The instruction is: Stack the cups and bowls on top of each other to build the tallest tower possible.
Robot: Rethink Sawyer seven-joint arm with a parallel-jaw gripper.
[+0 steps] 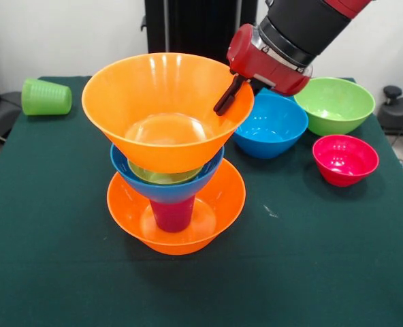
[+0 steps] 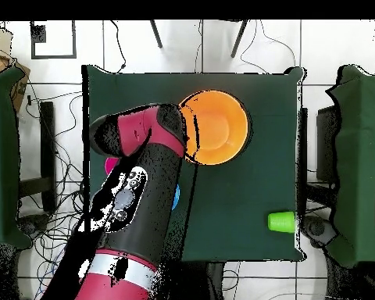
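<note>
- the tower [image 1: 171, 184] stands mid-tabletop [image 1: 52, 259]: orange bowl [image 1: 178, 225] at the base, magenta cup [image 1: 172, 212], blue bowl [image 1: 166, 187], a lime bowl [image 1: 164, 175] nested in it, wide orange bowl [image 1: 164, 109] on top.
- gripper [image 1: 227, 95] is at the top bowl's rim; one dark finger shows, so whether the fingers are apart cannot be told.
- beside the tower: blue bowl [image 1: 269, 126], lime bowl [image 1: 334, 103], red-pink bowl [image 1: 345, 159].
- green cup [image 1: 45, 97] lies on its side, well apart.

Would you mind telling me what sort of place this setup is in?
Probably a robotics lab: a green-clothed table, loose cables on a tiled floor, and more covered tables alongside.
</note>
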